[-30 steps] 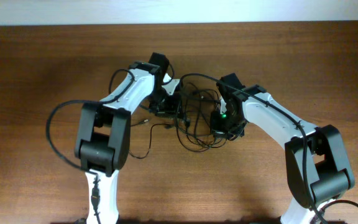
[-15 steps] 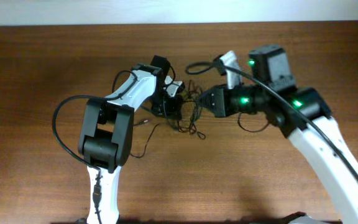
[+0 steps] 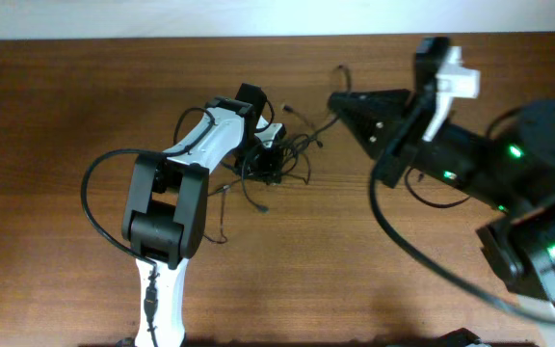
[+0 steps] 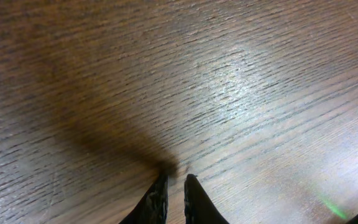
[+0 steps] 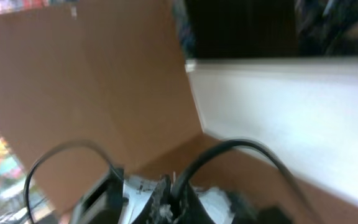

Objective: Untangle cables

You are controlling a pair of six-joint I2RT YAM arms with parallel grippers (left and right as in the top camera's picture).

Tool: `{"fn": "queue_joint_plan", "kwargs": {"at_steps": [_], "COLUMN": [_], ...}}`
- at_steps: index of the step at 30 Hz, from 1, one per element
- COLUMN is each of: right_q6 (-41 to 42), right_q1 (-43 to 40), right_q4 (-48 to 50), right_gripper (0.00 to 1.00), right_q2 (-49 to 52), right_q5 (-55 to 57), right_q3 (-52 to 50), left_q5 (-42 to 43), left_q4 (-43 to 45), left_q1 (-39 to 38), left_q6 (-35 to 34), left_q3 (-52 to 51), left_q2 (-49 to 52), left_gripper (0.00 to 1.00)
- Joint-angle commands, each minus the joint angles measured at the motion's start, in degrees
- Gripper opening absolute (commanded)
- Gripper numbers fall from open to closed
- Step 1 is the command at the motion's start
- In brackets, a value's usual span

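Note:
The cables point(image 3: 292, 154) form a small black tangle on the wooden table point(image 3: 66, 96), bunched at my left gripper point(image 3: 266, 154). Loose ends trail down-left to a plug point(image 3: 222, 190). In the left wrist view the left gripper point(image 4: 174, 180) has its fingers nearly together with only a slit between them, over bare wood; no cord shows at the tips. My right gripper point(image 3: 337, 101) is raised high and points left, shut on one cable point(image 3: 321, 130) that runs taut down to the tangle. In the right wrist view that cable point(image 5: 229, 146) arches out from the right gripper point(image 5: 174, 196).
The table's back edge meets a white wall point(image 3: 258, 19). A thick black arm cable point(image 3: 87, 193) loops out left of the left arm. The raised right arm point(image 3: 509, 183) fills the overhead view's right side and hides the table beneath it.
The right arm has lifted and swung up with one cable, drawing it out of the tangle. The tangle has shrunk toward the left gripper, which has closed.

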Motion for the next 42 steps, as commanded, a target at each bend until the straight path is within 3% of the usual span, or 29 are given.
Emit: {"fn": "queue_joint_plan", "kwargs": {"at_steps": [1,3,9,11,13,14,17,19,21,23,26,28,32,34,36,38,42], "right_q6": [0.22,0.17,-3.8,-4.13,-4.13,-4.11,-4.11,-4.07,-3.82,-3.58,-1.03,-0.72,4.63,5.22,5.2,5.14,4.76], "right_q1": [0.24,0.24,0.24,0.24,0.24,0.24,0.24,0.24,0.24,0.24,0.24,0.24,-2.51,-6.62,-12.98,-17.68,-20.13], "right_q4": [5.05,8.59,10.62,5.9,-2.89,-6.75,-19.43,-27.56,-32.44,-36.72,-40.39,-41.81,-43.3,-44.28,-46.84,-49.51,-53.11], "right_gripper": [0.04,0.04,0.04,0.04,0.04,0.04,0.04,0.04,0.04,0.04,0.04,0.04,0.04,0.04,0.04,0.04,0.04], "right_q2": [-4.37,-5.99,-6.36,-6.29,-5.97,-5.51,-2.91,-0.26,1.66,2.8,2.84,2.84,2.89,2.93,4.0,6.47,15.67], "right_q5": [12.66,21.73,33.09,36.33,41.0,42.1,42.66,42.6,41.55,40.89,40.89,40.94,40.74,37.4,33.31,27.65,23.39], "right_q3": [2.45,2.45,2.45,2.45,2.43,2.43,2.43,2.43,2.43,2.43,2.43,2.43,2.43,2.43,2.4,2.4,2.4], "left_q5": [-8.15,-8.15,-8.17,-8.17,-8.15,-8.17,-8.15,-8.13,-8.61,-15.3,-36.17,-39.8,-27.45,-17.05,-12.55,-12.13,-12.11], "left_q4": [0.68,0.94,1.6,1.64,1.64,1.68,1.79,1.75,1.7,1.31,1.14,1.16,1.18,1.27,1.25,1.36,3.1], "left_q1": [0.46,0.46,0.46,0.46,0.46,0.46,0.46,0.46,0.7,0.85,0.85,0.85,0.48,-0.98,-3.23,-5.75,-11.45], "left_q6": [-0.81,-1.01,-1.01,-1.01,-0.98,-0.98,-0.98,-0.98,-0.98,-1.77,-11.89,-14.82,-15.56,-15.56,-15.58,-16.0,-24.06], "left_q3": [-1.29,-1.29,-1.29,-1.29,-1.29,-1.29,-1.29,-1.22,-0.46,1.46,2.19,2.19,2.16,2.05,2.03,2.03,2.03], "left_q2": [2.95,2.95,3.02,3.04,3.1,3.1,3.1,2.99,1.53,-2.95,-10.93,-14.75,-17.7,-16.79,-15.37,-14.27,-9.99], "left_gripper": [0.12,0.12,0.13,0.13,0.27,0.29,0.22,0.08,0.06,0.06,0.05,0.06,0.09,0.14,0.19,0.22,0.15]}}
